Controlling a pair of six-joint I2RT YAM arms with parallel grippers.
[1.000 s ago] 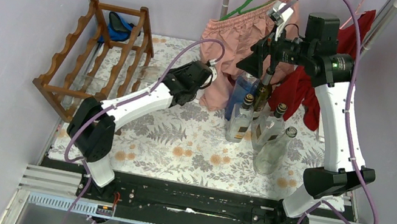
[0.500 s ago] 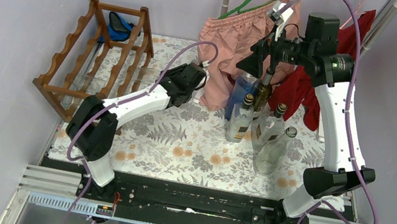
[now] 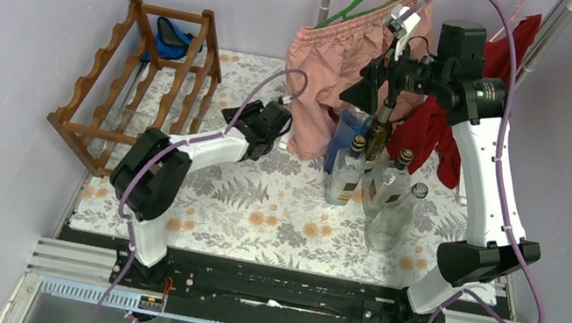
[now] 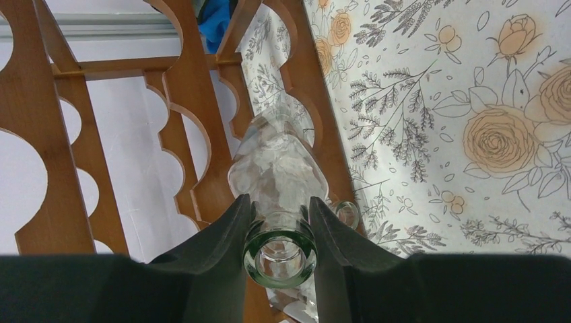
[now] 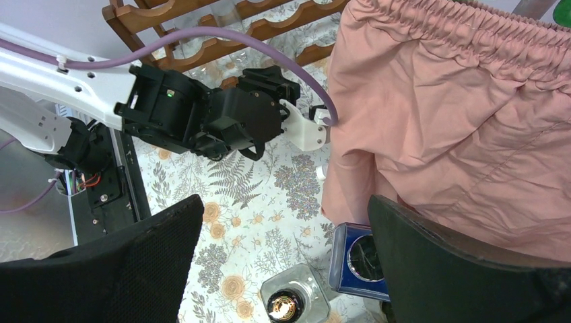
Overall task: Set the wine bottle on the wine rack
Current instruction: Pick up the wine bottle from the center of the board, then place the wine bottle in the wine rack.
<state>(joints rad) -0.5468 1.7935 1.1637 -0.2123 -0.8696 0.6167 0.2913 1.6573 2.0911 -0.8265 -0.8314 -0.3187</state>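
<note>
Left claw (image 4: pixel 281 205) clamped narrow on neck of clear wine bottle (image 4: pixel 276 161), mouth toward my wrist camera, body reaching in over scalloped rails of wine rack (image 4: pixel 195 101) at left of bench (image 3: pixel 273 213). Carry looks nearly done. Whether glass sits fully in cradle, cannot tell. Left to do, by my reckoning: settle bottle, let go, back out. My right claw (image 5: pixel 283 202) spread wide, holding nothing, high over spare bottles (image 3: pixel 348 168) at bench's right.
</note>
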